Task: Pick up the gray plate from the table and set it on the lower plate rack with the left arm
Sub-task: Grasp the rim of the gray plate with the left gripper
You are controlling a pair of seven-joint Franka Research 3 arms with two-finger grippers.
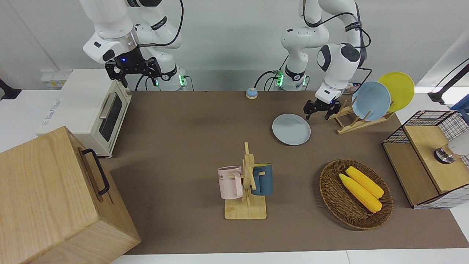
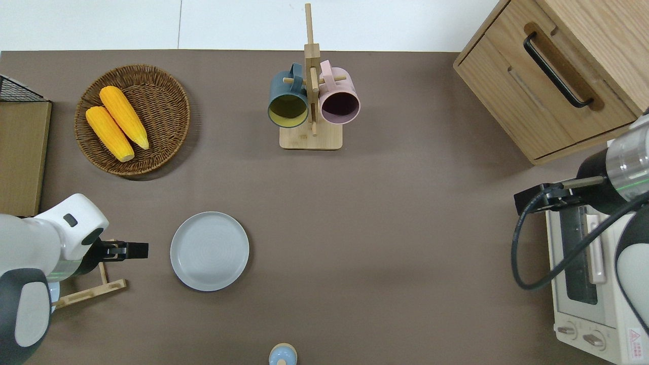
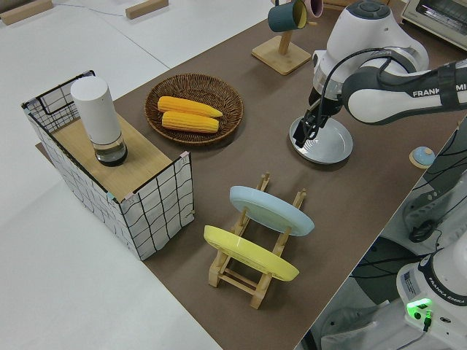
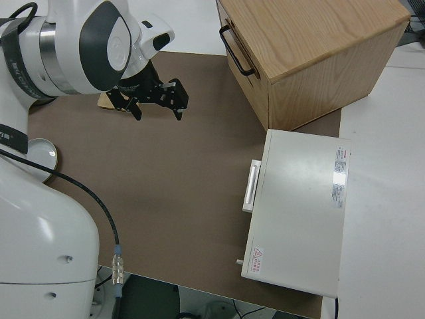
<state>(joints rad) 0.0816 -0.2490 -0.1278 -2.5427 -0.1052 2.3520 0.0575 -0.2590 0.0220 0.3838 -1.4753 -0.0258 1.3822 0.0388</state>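
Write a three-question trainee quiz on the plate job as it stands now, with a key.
1. True or false: the gray plate lies flat on the table.
2. How many plates stand in the plate rack? A) none B) two C) three
3. Fill in: the left gripper is between the gray plate and the ____.

Key: 1 true. 2 B, the light blue plate and the yellow plate. 3 plate rack.

Bright, even light from overhead fills every view. Shadows are soft and short, pooling under the wicker basket (image 1: 356, 194) and the mug tree (image 1: 246, 190). The white toaster oven (image 4: 297, 209) top shows mild glare. Focus is sharp throughout.
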